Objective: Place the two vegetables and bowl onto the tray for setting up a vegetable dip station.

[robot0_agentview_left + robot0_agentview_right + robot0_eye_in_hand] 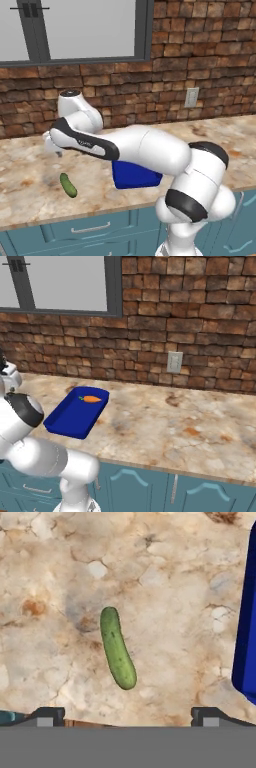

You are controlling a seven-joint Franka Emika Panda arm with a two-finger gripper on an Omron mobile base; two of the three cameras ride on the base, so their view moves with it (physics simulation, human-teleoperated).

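Observation:
A dark green cucumber [118,648] lies flat on the stone counter, also seen near the counter's front left [68,184]. My gripper [128,718] hovers above it, open, its tips wide apart with nothing between them; in the left base view the gripper [55,148] hangs a little above and behind the cucumber. The blue tray [70,418] sits to the cucumber's right, partly hidden by my arm in the left base view [135,176], with its edge showing in the hand view [246,637]. The orange carrot [91,399] lies at the tray's far end. The bowl is out of view.
A brick wall with a white outlet [174,362] and a window [75,30] backs the counter. The counter's front edge [75,217] runs close to the cucumber, with blue drawers [90,231] below. Bare counter [190,426] stretches right of the tray.

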